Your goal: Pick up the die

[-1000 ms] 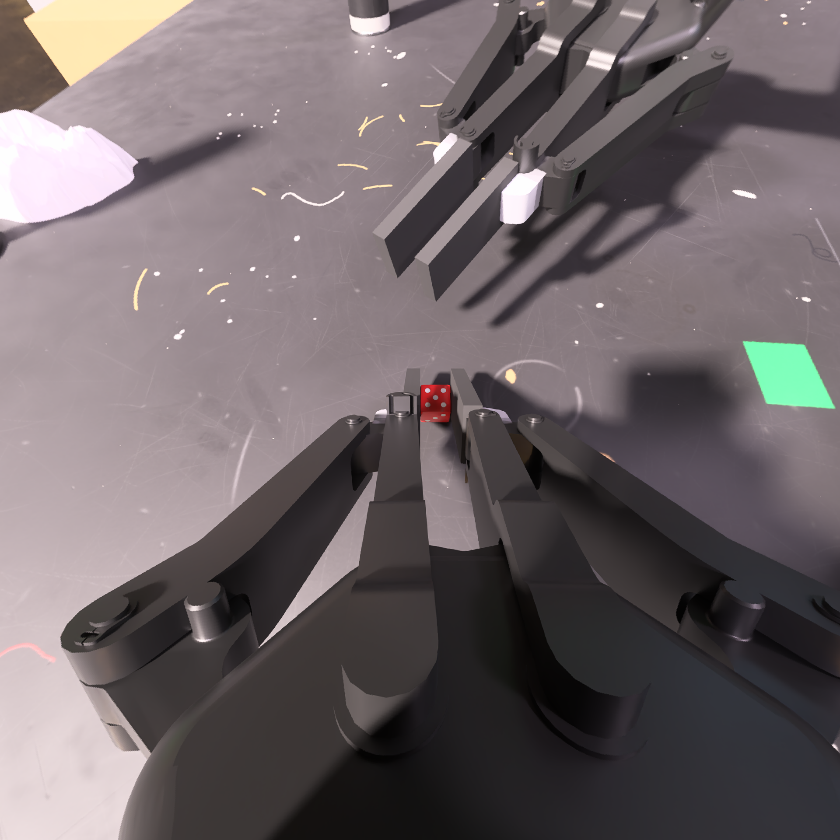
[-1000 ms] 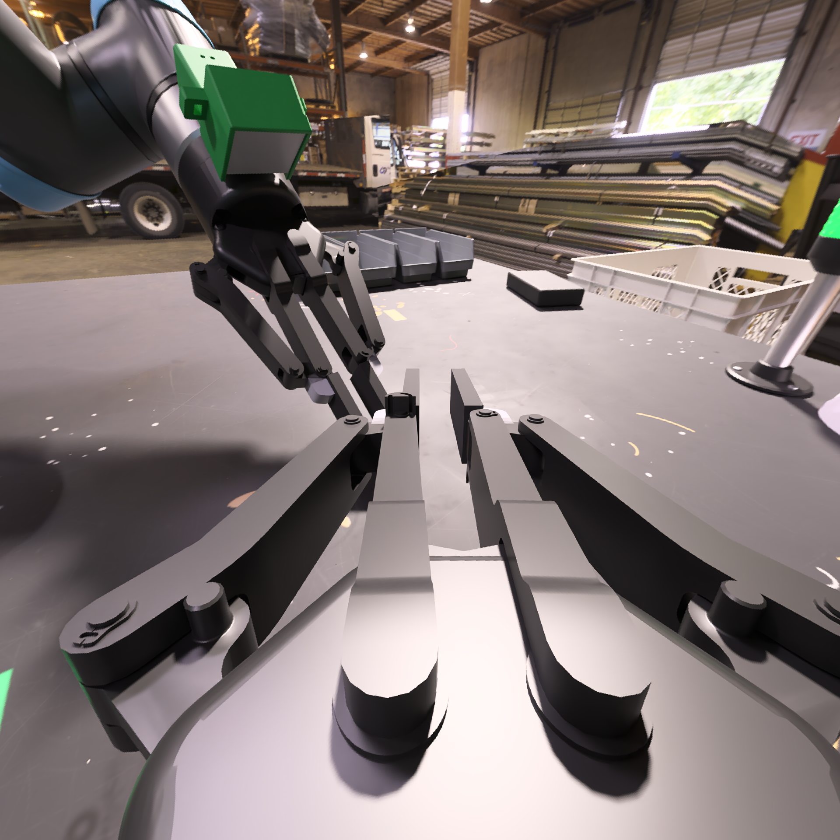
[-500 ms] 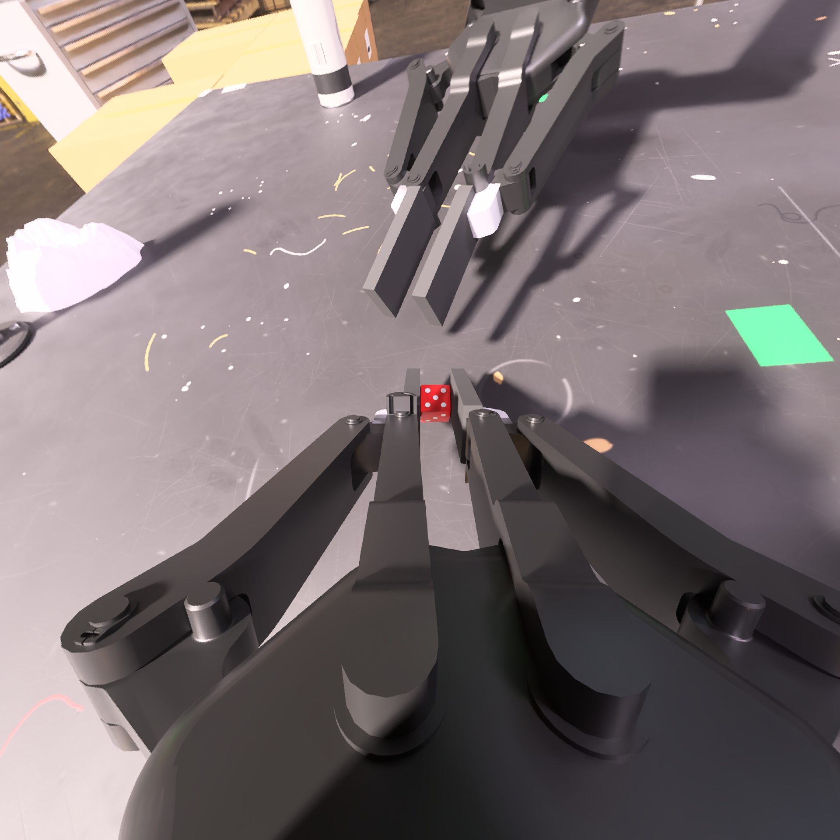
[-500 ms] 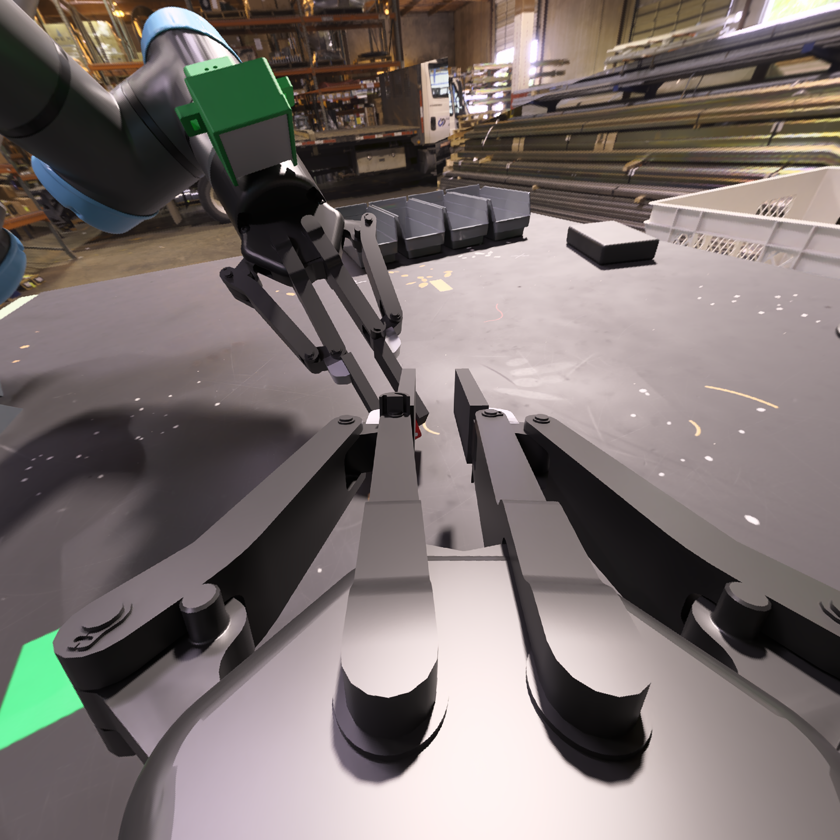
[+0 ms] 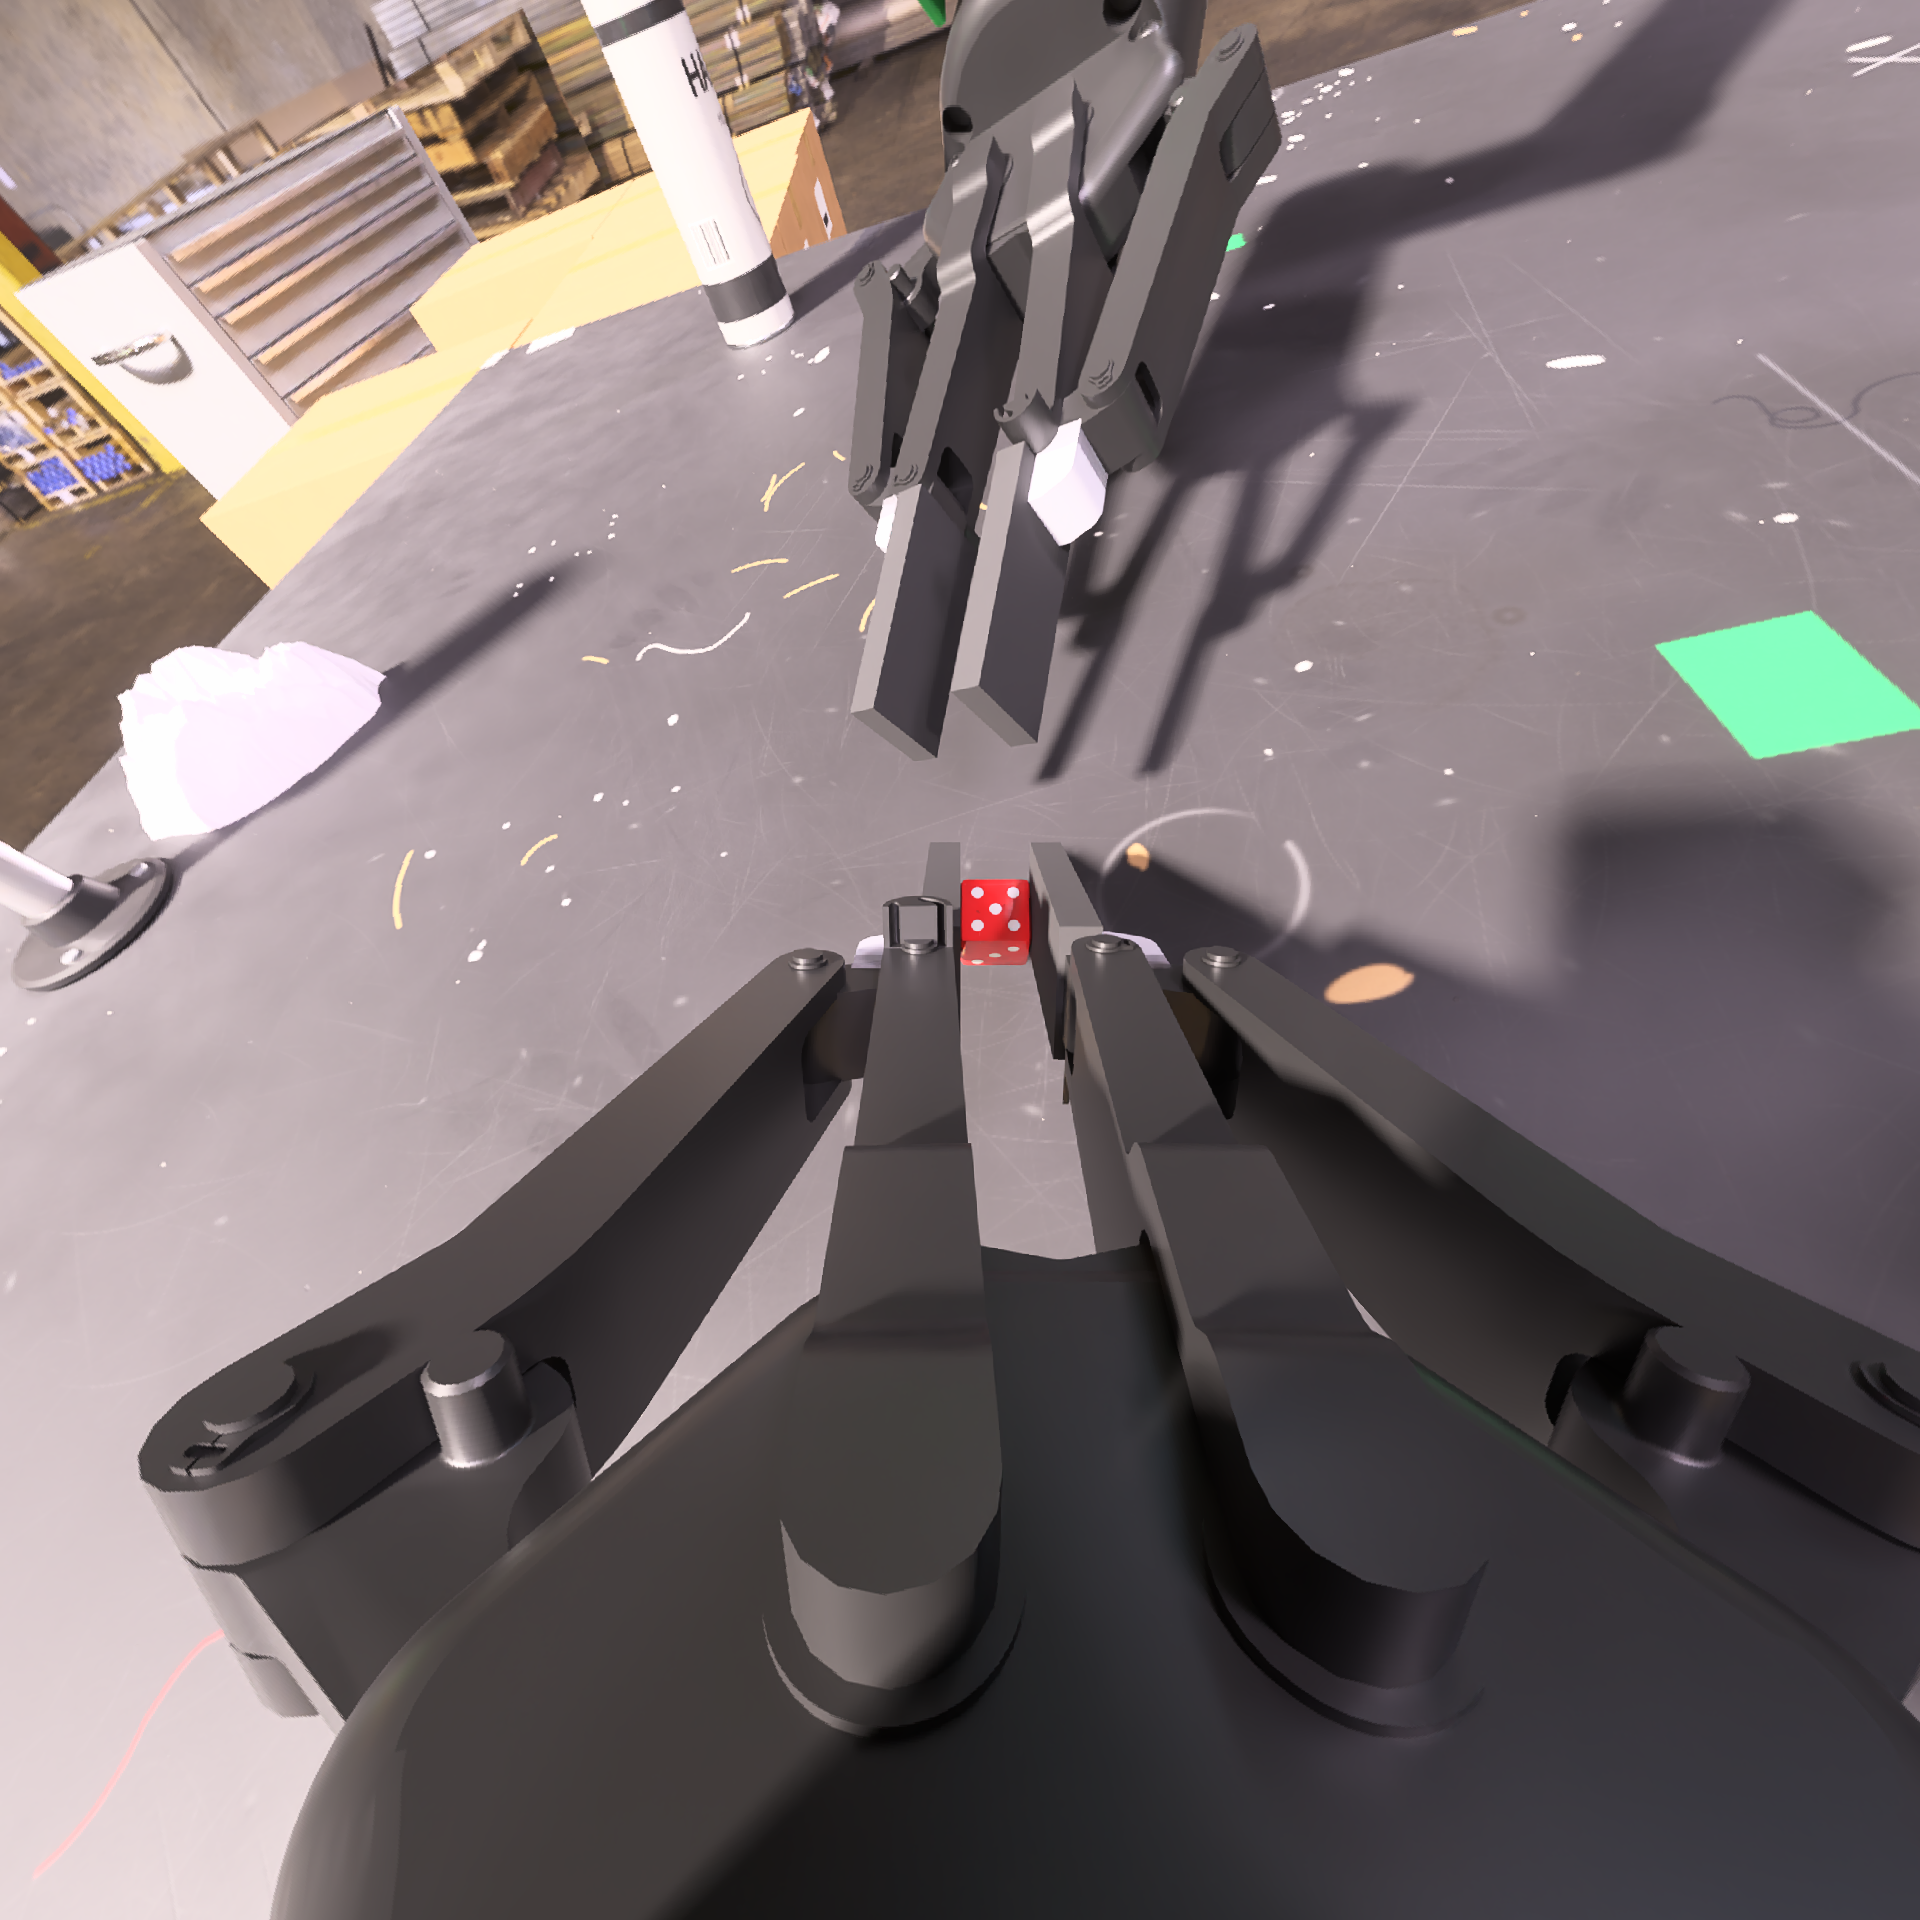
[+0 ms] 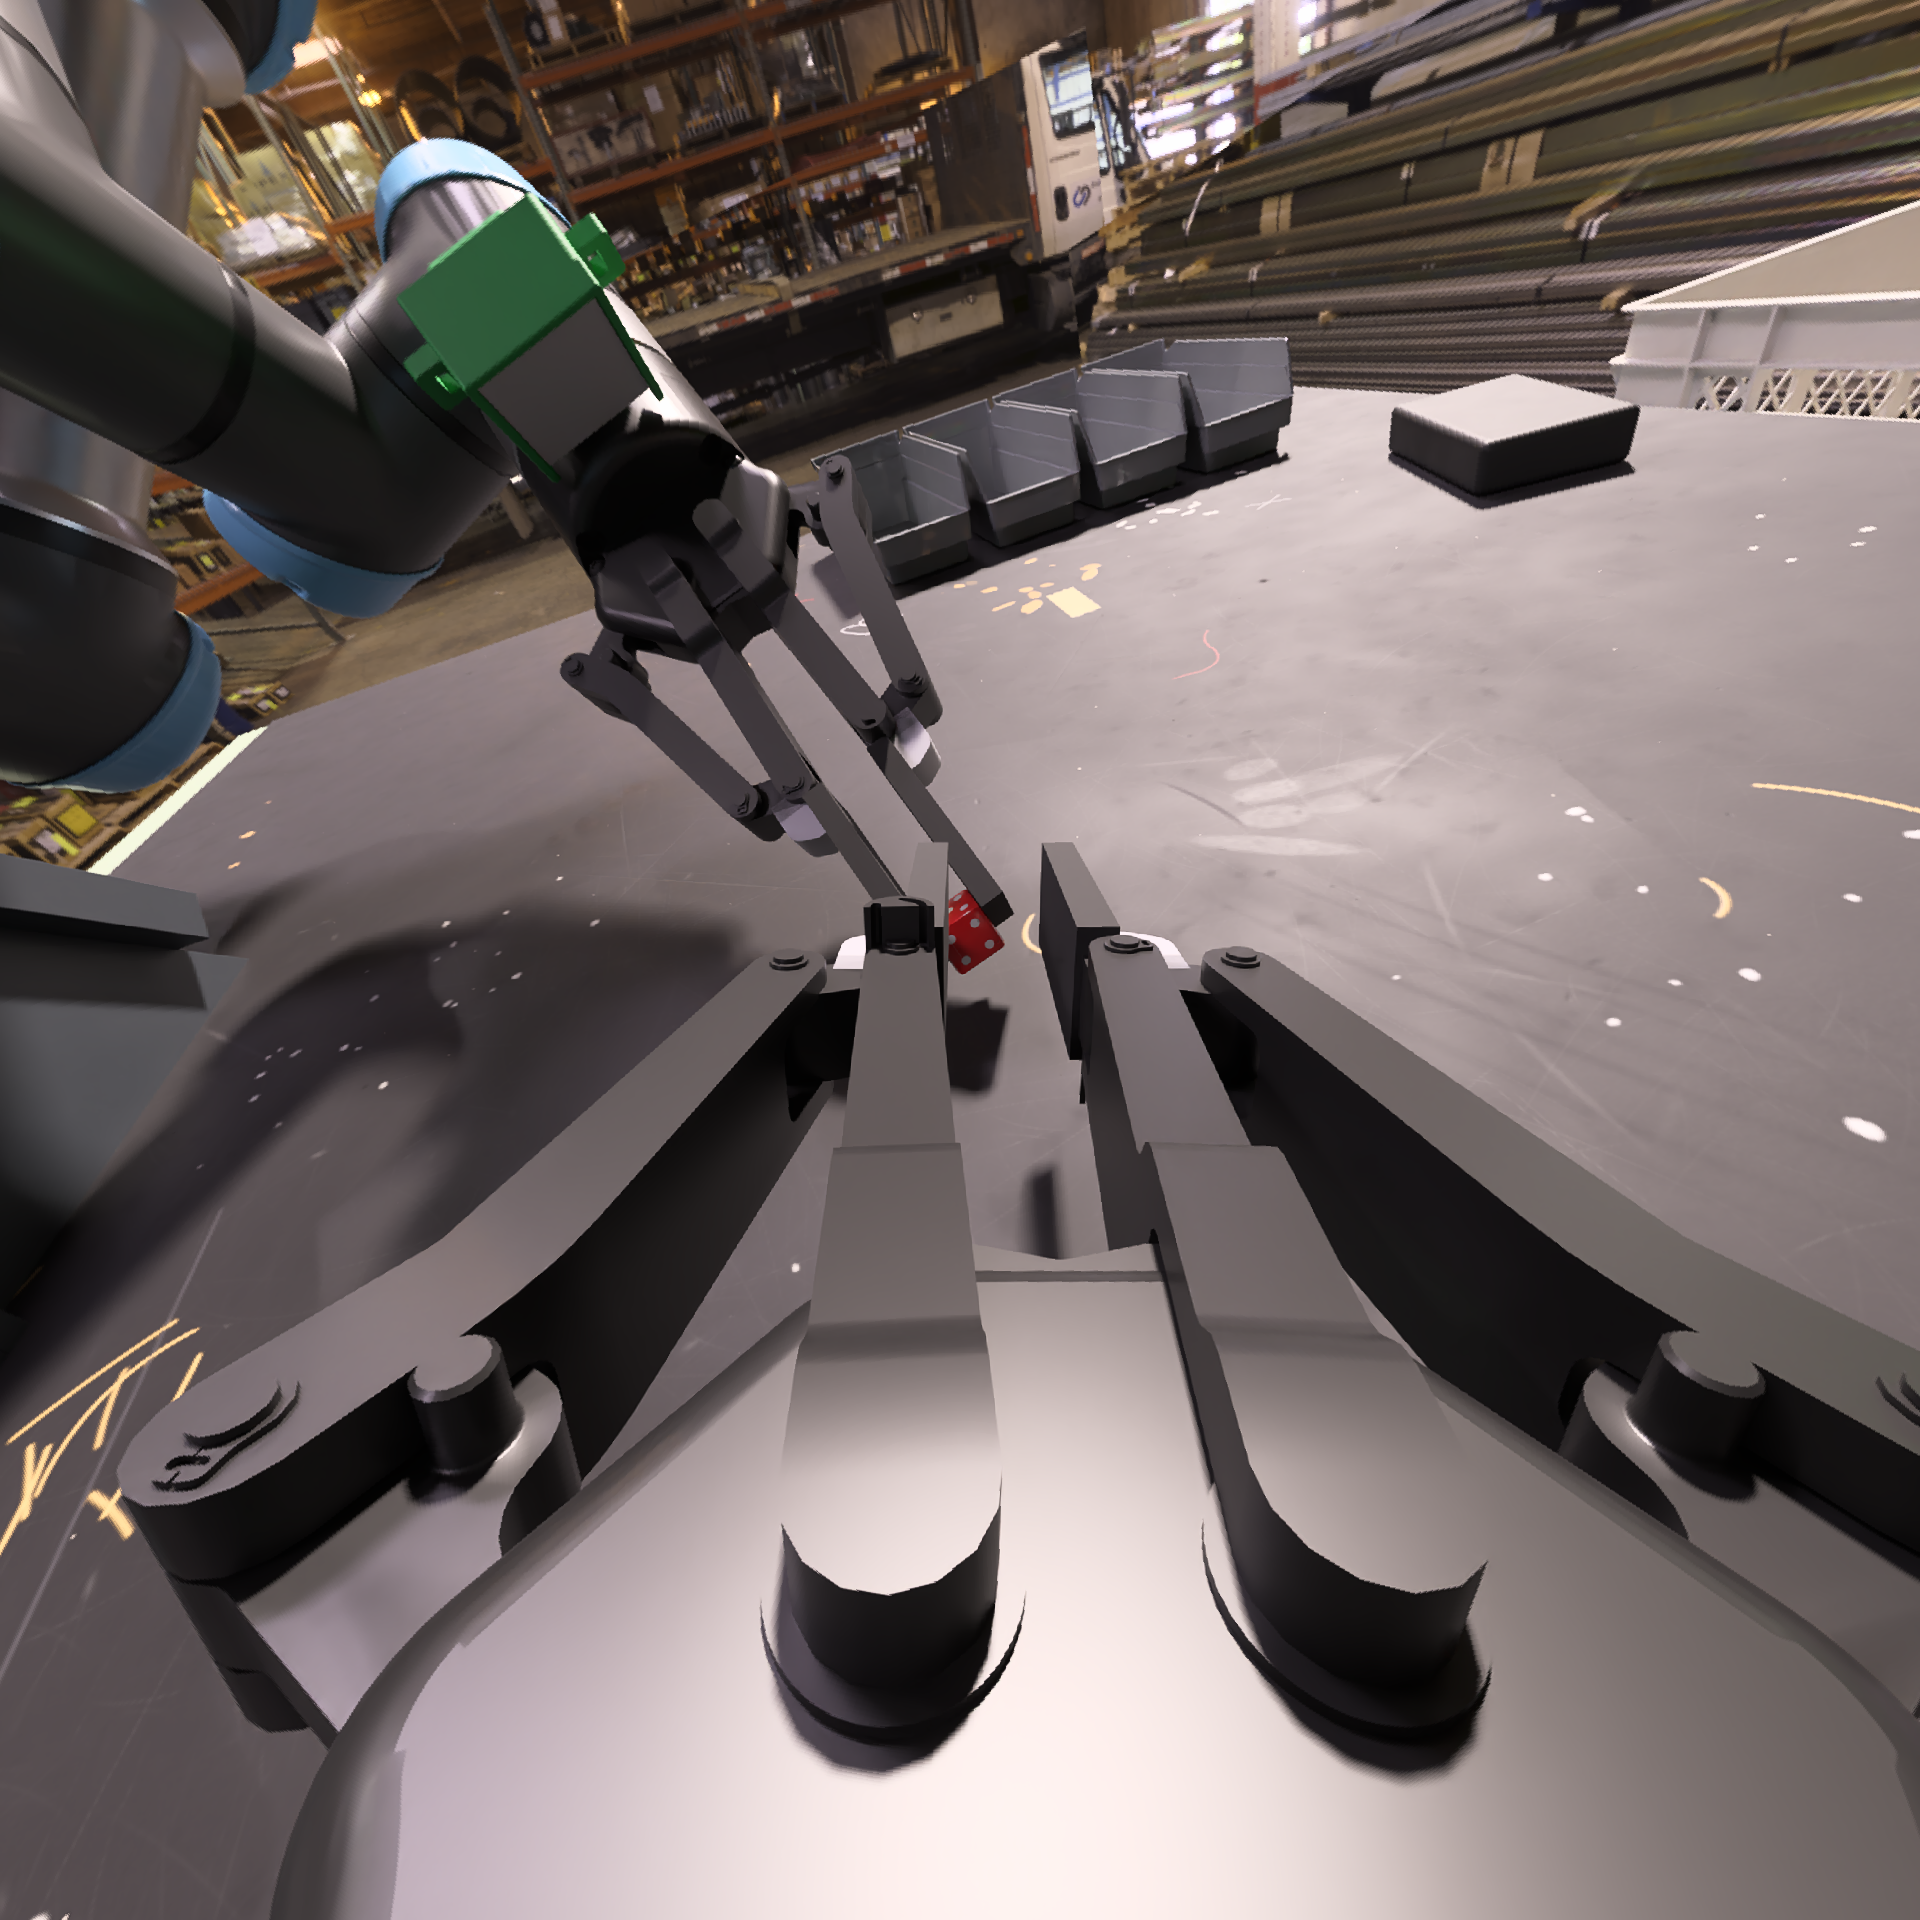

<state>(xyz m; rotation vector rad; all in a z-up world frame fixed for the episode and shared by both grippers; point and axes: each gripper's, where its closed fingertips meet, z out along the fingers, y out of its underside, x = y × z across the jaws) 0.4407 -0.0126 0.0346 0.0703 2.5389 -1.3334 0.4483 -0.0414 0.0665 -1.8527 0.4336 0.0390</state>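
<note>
A small red die [image 5: 994, 909] with white dots sits gripped between the fingertips of my left gripper [image 5: 994, 883]. In the right wrist view the die [image 6: 974, 930] hangs tilted in the left gripper [image 6: 961, 914], a little above the dark table [image 6: 1455, 831], with its shadow beneath it. My right gripper [image 6: 994, 883] is empty, its jaws drawn nearly together with a narrow gap. It hovers just behind the die, and in the left wrist view the right gripper [image 5: 951, 732] points down toward it.
A white crumpled lump [image 5: 239, 727], a pole base [image 5: 88, 920] and a white post [image 5: 696, 166] stand to the left. A green patch [image 5: 1787, 681] marks the table. Grey bins [image 6: 1070, 447], a dark block [image 6: 1512, 431] and a white crate [image 6: 1787, 343] stand far off.
The left gripper has risen and tilted back with the die still in its grip. The right gripper has swung round and now points straight at the die.
</note>
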